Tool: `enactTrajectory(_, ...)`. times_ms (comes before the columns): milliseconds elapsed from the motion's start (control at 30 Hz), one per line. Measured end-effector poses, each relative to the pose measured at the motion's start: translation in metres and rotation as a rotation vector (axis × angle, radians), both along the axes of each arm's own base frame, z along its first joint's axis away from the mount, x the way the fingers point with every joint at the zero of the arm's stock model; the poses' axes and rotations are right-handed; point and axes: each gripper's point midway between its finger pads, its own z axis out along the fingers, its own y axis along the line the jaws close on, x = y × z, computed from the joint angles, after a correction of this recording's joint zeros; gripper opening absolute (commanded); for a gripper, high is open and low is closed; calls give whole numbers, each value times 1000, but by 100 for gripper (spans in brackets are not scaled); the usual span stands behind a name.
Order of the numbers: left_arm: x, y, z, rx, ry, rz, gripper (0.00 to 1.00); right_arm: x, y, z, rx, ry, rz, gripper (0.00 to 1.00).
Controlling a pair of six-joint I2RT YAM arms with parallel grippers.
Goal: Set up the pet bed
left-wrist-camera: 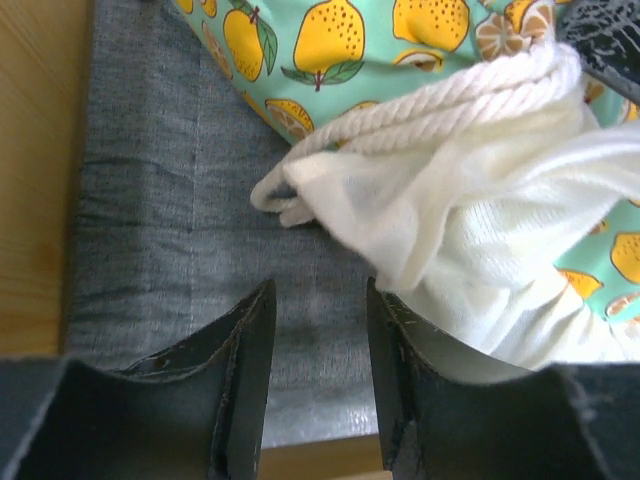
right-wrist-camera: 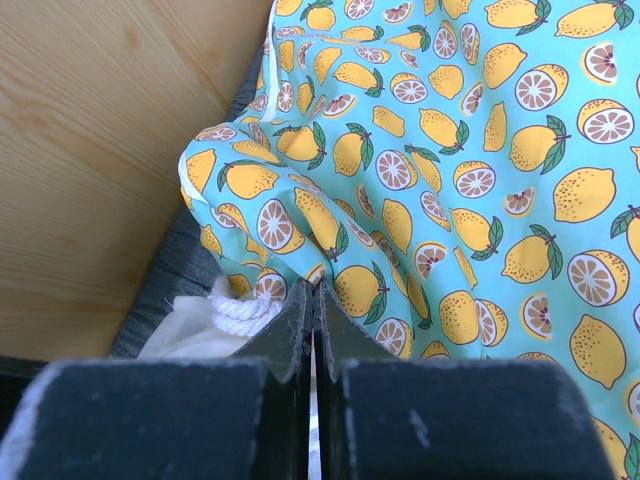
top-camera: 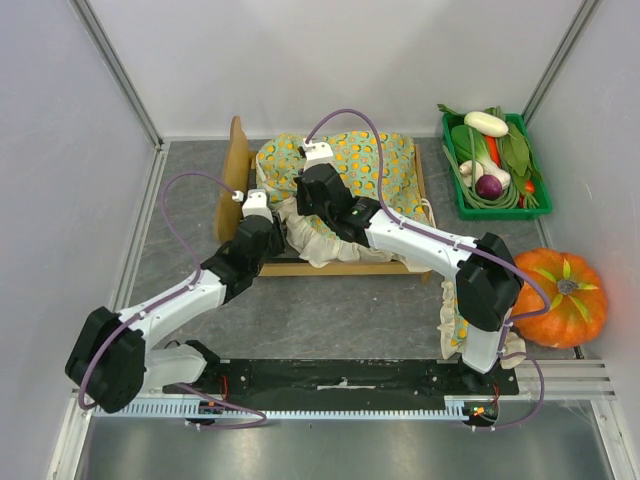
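We see the pet bed (top-camera: 238, 170) holding a lemon-print blanket (top-camera: 385, 165). Only the overhead view, upper right, shows a green crate (top-camera: 490, 212) of vegetables (top-camera: 490, 160). The left gripper (left-wrist-camera: 320, 295) is parted and empty; the right gripper (right-wrist-camera: 312, 295) is closed tight.

Your pet bed (top-camera: 300, 268) sits flat on the table (top-camera: 330, 320), mid-back, with a long side facing the arms. It has a light wood frame, and the tall wavy headboard (top-camera: 237, 170) stands upright at the left end. You see the dark grey base (left-wrist-camera: 170, 230) bare beside the headboard. The rest is covered by a bunched lemon-print blanket (top-camera: 370, 165).
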Motion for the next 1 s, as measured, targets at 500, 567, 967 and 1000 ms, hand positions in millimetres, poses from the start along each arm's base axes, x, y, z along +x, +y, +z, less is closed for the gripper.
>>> enactTrajectory(500, 45, 8, -7, 3, -108, 133, 33, 0, 0, -1, 9, 8, -1, 0)
enactTrajectory(567, 47, 12, -12, 9, -100, 144, 28, 0, 0, -2, 9, 10, 0, 0)
enactTrajectory(967, 34, 17, 17, -14, -115, 93, 2, -2, 2, -2, 16, 15, 10, 0)
enactTrajectory(1000, 31, 18, 25, -19, -120, 82, 2, -2, 2, -2, 18, 16, 13, 0)
